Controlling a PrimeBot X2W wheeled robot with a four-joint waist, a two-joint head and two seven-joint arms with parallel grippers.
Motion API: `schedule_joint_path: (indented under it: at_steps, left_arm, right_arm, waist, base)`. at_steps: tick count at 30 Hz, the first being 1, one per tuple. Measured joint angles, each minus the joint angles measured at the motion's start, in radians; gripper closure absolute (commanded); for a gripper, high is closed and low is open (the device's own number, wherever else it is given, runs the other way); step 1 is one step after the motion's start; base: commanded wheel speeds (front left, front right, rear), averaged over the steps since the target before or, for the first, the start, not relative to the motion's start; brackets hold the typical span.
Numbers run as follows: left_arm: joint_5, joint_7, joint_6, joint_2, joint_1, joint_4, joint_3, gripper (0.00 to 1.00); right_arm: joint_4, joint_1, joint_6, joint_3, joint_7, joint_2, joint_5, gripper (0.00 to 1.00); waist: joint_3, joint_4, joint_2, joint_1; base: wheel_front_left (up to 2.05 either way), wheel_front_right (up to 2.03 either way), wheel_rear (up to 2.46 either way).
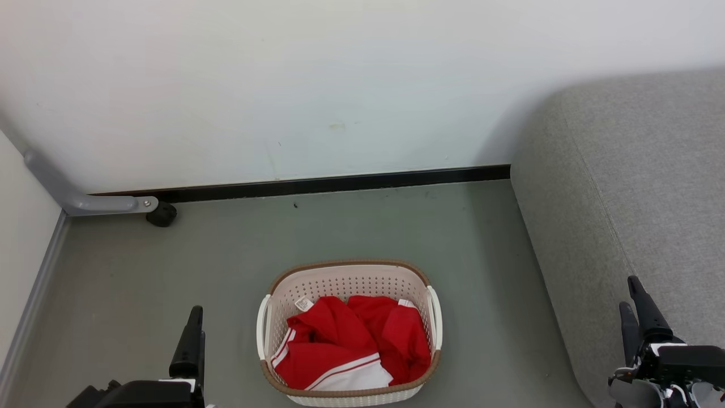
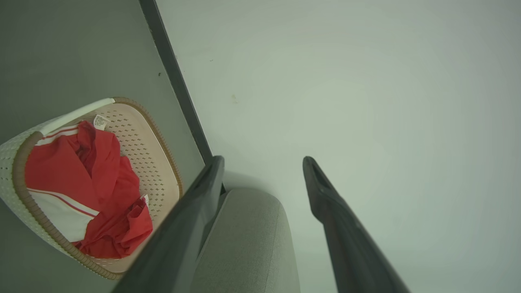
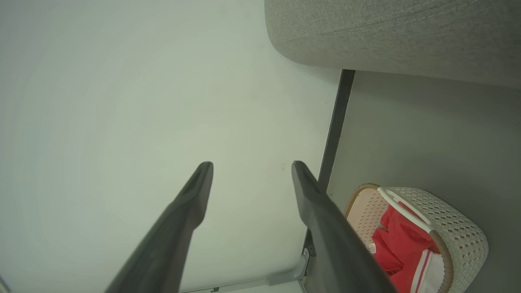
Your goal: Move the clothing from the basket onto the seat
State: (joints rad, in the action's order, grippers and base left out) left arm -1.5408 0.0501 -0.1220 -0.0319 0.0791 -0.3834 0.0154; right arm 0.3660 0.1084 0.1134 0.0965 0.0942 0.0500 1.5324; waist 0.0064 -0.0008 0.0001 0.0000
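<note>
White wall [image 1: 340, 85] fills the upper half of the head view, with a black skirting strip [image 1: 340, 184] along its foot and grey-green floor [image 1: 226, 255] below. Down the right side of the frame runs the seat [image 1: 651, 198], a light-grey cushion with a rounded edge. The basket [image 1: 348, 264] stands on the floor at lower centre, well apart from the seat. The clothing [image 1: 351, 340] lies bunched inside it, red with a white panel toward the bottom edge. The right hand [image 1: 628, 293] rises at lower right, in front of the seat's edge. The left hand [image 2: 263, 160] is at lower left in the head view. The basket sits between them, touched by neither. Each wrist view shows its hand's fingers [image 3: 179, 228] spread wide, gripping nothing.
</note>
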Motion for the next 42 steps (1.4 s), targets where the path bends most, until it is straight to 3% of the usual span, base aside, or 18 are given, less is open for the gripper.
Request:
schedule_joint_path:
  at_steps: [19,42]
  left_arm:
    - [0.209,-0.067,0.008,-0.003,0.07,-0.066,-0.068,0.0]
    - [0.623,-0.15,0.051,-0.029,0.131,-0.11,-0.202,0.0]
  right_arm:
    - [0.028,0.063,0.001,-0.139,-0.05,0.081,-0.163,0.0]
    - [0.126,0.178,0.001,-0.394,-0.175,0.195,-0.475,0.0]
  waist:
    - [-0.001,0.006,0.0,0.0]
    - [-0.004,0.017,0.0,0.0]
  base:
    - [0.0,0.0,0.0]
    - [0.0,0.0,0.0]
